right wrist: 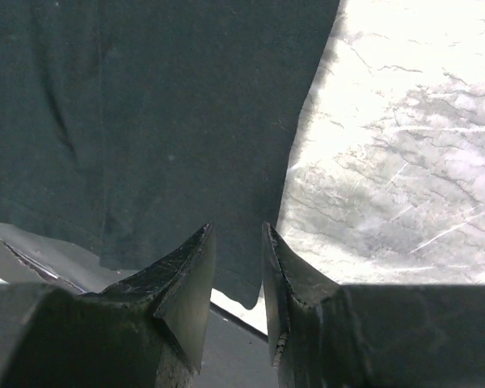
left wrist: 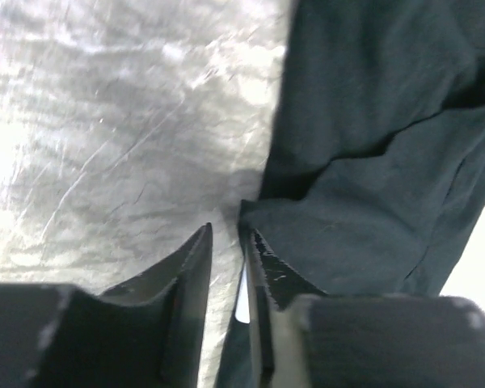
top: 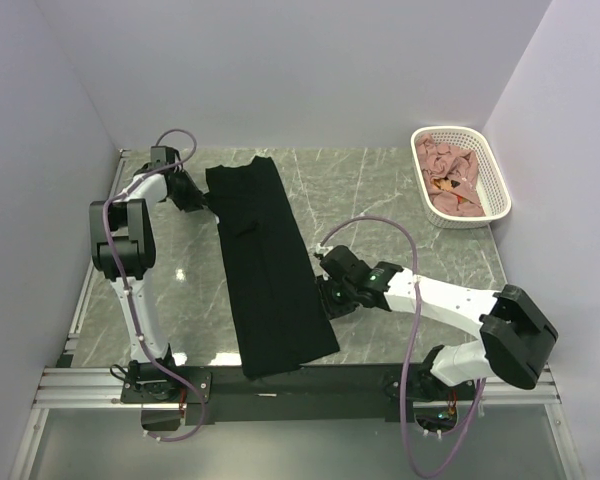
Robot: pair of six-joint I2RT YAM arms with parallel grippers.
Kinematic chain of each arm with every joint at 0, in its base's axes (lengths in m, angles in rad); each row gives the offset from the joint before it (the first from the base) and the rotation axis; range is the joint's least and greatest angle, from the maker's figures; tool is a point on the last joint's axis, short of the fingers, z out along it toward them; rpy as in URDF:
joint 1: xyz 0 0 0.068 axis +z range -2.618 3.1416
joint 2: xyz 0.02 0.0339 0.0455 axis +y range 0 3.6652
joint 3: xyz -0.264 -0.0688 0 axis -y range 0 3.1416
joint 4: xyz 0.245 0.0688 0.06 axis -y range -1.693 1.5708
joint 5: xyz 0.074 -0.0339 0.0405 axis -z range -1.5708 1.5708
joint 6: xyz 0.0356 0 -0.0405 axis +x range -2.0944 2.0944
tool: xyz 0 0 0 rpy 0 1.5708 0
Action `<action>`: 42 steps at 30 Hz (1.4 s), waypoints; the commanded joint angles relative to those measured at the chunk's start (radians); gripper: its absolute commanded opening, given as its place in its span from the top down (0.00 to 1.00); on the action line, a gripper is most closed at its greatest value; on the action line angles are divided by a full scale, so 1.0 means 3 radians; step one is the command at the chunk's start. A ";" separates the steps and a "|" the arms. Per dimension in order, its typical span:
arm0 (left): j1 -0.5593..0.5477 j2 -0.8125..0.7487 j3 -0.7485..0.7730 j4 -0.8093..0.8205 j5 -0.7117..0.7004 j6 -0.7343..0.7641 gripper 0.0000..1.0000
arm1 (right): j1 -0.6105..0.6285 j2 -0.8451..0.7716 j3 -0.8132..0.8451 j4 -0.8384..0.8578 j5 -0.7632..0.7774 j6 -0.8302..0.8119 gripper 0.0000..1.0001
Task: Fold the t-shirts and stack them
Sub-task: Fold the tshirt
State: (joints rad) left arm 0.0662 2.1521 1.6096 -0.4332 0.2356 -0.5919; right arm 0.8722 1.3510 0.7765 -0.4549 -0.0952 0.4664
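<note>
A large plain black t-shirt point(top: 270, 270), folded into a long strip, lies on the grey marble worktop point(top: 400, 200) from the far edge to the near edge. The left claw point(left wrist: 226, 230) sits at its far left edge, jaws narrowly parted and holding nothing. The right claw point(right wrist: 238, 230) hovers over its right edge, also slightly parted. Dusty pink t-shirts point(top: 448, 178) fill the white oval lattice basket point(top: 495, 165) at far right.

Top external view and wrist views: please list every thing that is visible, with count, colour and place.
black t-shirt: one, black, long folded strip down the table's middle.
pink t-shirts: count unclear, dusty pink, heaped in the basket.
basket: one, white, far right corner.
table: one, grey marbled, under everything.
left pincer: one, black, at the strip's far left edge, narrowly open.
right pincer: one, black, at the strip's right edge, narrowly open.
</note>
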 commanded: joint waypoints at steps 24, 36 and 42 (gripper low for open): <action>-0.0957 -0.1324 -0.1412 0.0037 -0.0652 -0.1135 0.45 | 0.0002 -0.0602 -0.0538 0.0264 0.0041 0.0153 0.63; -0.0962 -0.1426 -0.1883 0.0774 -0.0979 -0.2163 0.47 | 0.0002 -0.0847 -0.0722 0.0325 0.0021 0.0158 0.64; -0.0962 -0.1335 -0.1833 0.0835 -0.1107 -0.2307 0.50 | 0.0002 -0.0929 -0.0753 0.0294 0.0011 0.0118 0.63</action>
State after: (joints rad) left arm -0.2214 1.7706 1.0393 -0.2413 -0.0452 -1.2274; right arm 0.8722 1.1038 0.5545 -0.3882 -0.0952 0.5072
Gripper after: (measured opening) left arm 0.506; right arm 0.367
